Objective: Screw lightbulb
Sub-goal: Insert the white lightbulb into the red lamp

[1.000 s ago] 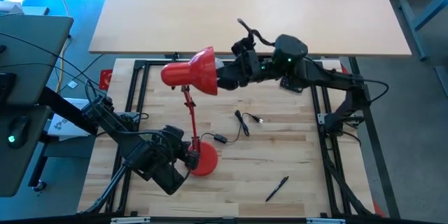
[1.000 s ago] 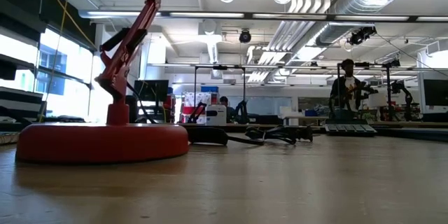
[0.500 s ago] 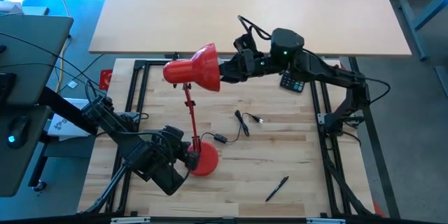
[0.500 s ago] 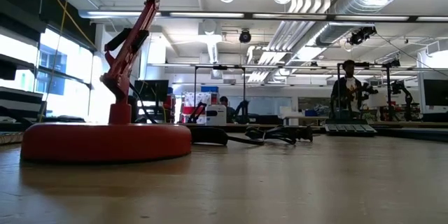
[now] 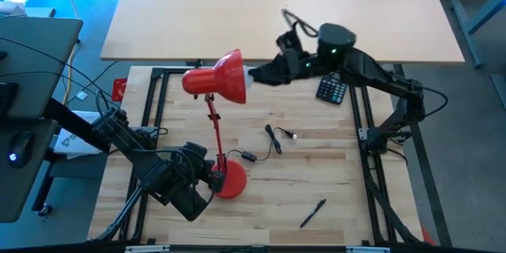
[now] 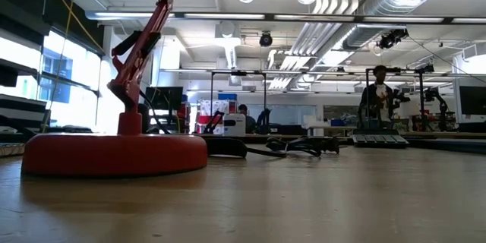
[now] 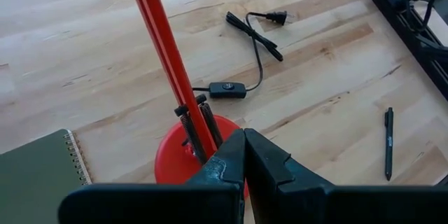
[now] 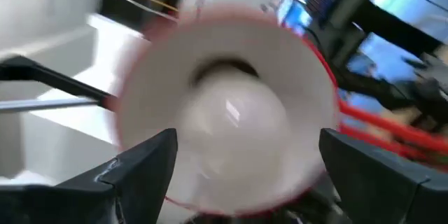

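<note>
The red desk lamp stands on its round base [image 5: 231,180] [image 6: 114,154], its shade [image 5: 217,79] turned sideways toward the table's right. The white lightbulb [image 8: 234,122] sits inside the shade's white mouth. My right gripper [image 5: 253,73] [image 8: 245,147] is level in front of that mouth and open, one finger on either side of the bulb without touching it. Above the lamp's base my left gripper [image 7: 245,150] [image 5: 212,179] is shut. My left gripper holds its shut fingertips [image 7: 234,155] well above the lamp's round base [image 7: 168,164]. It comes slanting down from the table's near left. The base lies flat on the table.
The lamp's black cord with switch [image 5: 247,156] and plug [image 5: 291,135] lies at mid-table. A calculator [image 5: 330,89] lies at the far right, a black pen [image 5: 312,213] near the front, a green notebook [image 7: 38,175] by the base. People [image 6: 377,95] stand in the room behind.
My right gripper has drawn back from the lamp shade toward the table's right and far edge, rolling its wrist, and has stayed open. The calculator beneath its arm has come into sight. The shade has swayed slightly.
</note>
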You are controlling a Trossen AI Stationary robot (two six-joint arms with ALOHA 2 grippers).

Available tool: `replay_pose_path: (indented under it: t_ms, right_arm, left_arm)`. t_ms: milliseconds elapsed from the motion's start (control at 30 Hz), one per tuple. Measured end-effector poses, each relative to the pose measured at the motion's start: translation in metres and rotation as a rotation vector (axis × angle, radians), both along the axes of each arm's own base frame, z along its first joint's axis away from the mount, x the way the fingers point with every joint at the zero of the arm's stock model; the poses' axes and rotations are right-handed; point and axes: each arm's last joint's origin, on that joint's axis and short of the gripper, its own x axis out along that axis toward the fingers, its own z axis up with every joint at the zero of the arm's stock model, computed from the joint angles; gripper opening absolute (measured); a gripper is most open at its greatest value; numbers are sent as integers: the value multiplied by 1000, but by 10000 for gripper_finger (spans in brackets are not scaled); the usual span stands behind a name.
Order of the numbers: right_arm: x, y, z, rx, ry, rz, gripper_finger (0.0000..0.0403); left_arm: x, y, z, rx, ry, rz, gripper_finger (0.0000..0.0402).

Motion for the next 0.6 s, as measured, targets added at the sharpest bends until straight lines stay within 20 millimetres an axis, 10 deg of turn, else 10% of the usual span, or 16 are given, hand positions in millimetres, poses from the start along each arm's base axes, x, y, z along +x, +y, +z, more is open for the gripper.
replay_pose_path:
  t_ms: [600]
  right_arm:
    - [14,15,-2,82,-35,59,343]
  left_arm:
    - [1,0,0,-5,-9,2,0]
